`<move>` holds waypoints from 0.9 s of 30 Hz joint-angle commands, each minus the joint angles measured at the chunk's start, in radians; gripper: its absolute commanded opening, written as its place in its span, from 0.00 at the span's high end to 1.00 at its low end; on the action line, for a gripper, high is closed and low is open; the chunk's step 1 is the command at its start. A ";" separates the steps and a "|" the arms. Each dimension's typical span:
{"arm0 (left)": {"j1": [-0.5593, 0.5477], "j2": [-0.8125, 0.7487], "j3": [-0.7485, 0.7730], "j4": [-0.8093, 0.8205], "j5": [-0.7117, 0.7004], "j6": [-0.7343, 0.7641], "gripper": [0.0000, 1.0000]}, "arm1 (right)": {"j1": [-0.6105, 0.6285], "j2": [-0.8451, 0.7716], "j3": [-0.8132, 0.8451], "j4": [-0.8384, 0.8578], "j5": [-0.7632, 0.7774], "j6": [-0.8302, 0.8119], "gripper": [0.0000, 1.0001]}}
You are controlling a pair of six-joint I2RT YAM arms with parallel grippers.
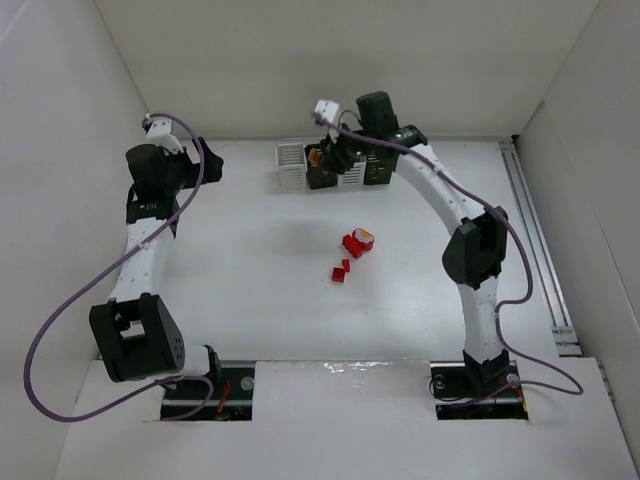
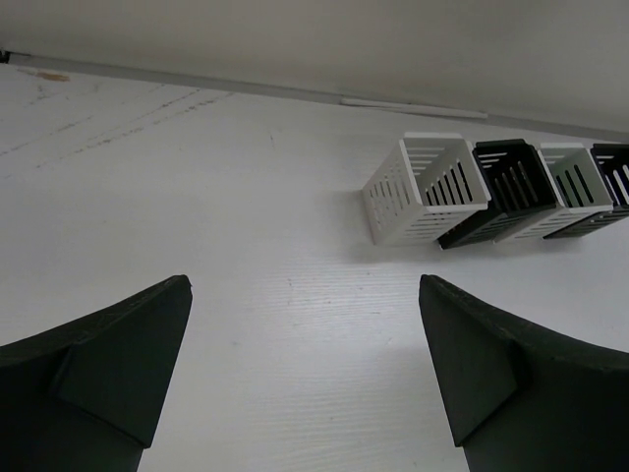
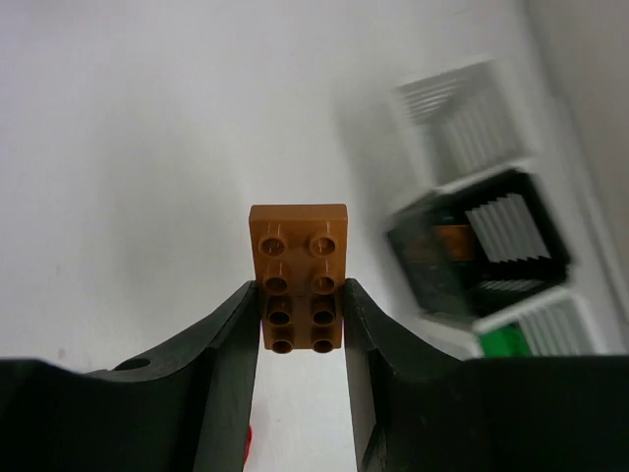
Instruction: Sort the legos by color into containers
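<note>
1. Two grippers, one loaded: the left gripper (image 2: pixel 303 287) is spread wide with nothing between its fingers, over bare desk (image 2: pixel 246 197); the row of four containers (image 2: pixel 423 187) lies ahead of it and off to its right, well apart.
2. The red legos (image 1: pixel 352 244) lie loose on the desk between the arms, behind the right gripper toward its base; they are nearer that arm than the left one.
3. The right gripper (image 3: pixel 300 287) pinches an orange brick (image 3: pixel 298 236) by its long sides; the brick's long axis runs straight out along the fingers, and its far half juts beyond the fingertips.
4. The black container (image 3: pixel 482 261) sits to that gripper's right, about level with the fingertips; it is blurred, with an orange piece already inside. I judge it to be the target; the brick is not yet over its mouth, so a sideways shift right comes before release.
5. Further right and back toward the wrist, a white container (image 3: pixel 570 320) holds a green lego (image 3: pixel 506 339); I judge this the wrong bin.
</note>
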 commanded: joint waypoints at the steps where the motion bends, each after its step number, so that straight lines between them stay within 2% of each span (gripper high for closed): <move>1: 0.005 -0.063 -0.035 0.167 -0.036 -0.025 0.00 | -0.076 -0.041 -0.044 0.492 -0.026 0.458 0.89; 4: 0.005 -0.041 -0.005 0.131 -0.058 -0.042 0.00 | -0.111 -0.008 0.000 0.594 0.048 0.555 0.89; 10: -0.006 -0.003 0.041 0.074 -0.053 -0.029 0.00 | -0.139 0.169 0.236 0.605 0.080 0.677 0.89; 12: -0.006 -0.003 0.041 0.086 -0.043 -0.029 0.00 | -0.139 0.198 0.267 0.629 0.091 0.713 0.89; 14: -0.006 0.021 0.070 0.072 -0.043 -0.029 0.00 | -0.139 0.219 0.267 0.654 0.104 0.750 0.89; 18: -0.015 0.132 0.240 -0.177 0.003 0.033 0.00 | -0.139 0.246 0.267 0.678 0.123 0.785 0.89; 20: -0.015 0.169 0.309 -0.236 0.029 0.076 0.00 | -0.139 0.256 0.256 0.688 0.123 0.799 0.89; 27: -0.015 0.180 0.310 -0.232 0.068 0.100 0.00 | -0.130 0.266 0.189 0.708 0.080 0.831 0.89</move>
